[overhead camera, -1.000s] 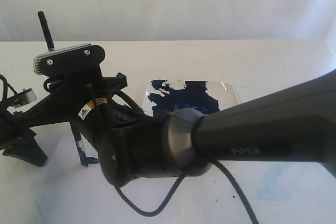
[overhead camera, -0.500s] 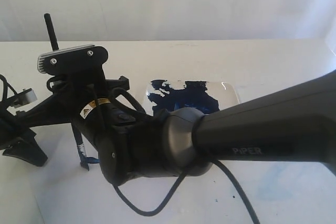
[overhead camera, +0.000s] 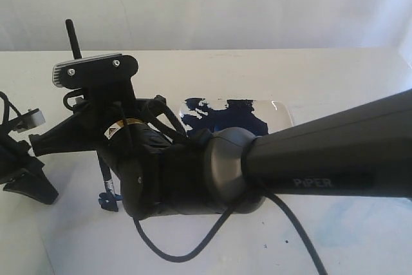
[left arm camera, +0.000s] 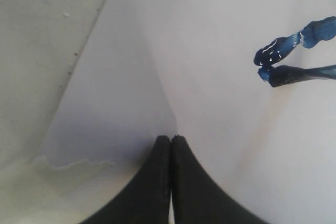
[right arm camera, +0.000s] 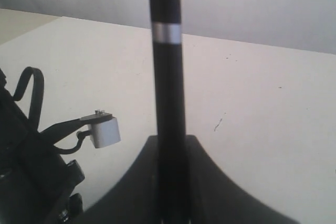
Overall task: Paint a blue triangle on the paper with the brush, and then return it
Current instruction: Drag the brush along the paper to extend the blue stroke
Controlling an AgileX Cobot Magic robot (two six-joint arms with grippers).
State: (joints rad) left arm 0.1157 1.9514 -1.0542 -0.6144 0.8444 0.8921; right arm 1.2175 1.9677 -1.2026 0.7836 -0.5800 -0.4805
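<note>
The right claw (right arm camera: 169,146) is clamped on the brush (right arm camera: 168,77), whose blue tip seems to touch the paper (left arm camera: 210,51) beside a short stroke (left arm camera: 294,40), so it should drag slowly with light, even pressure, keeping the handle upright.

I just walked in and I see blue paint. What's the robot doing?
The robot is painting. Its right gripper is clamped on the black brush, holding it nearly upright with the tip down at the paper. A short wet blue stroke shows on the paper, but no whole triangle is visible. The left gripper is shut, with its tips down at the sheet. The plate with blue paint sits farther back.
</note>
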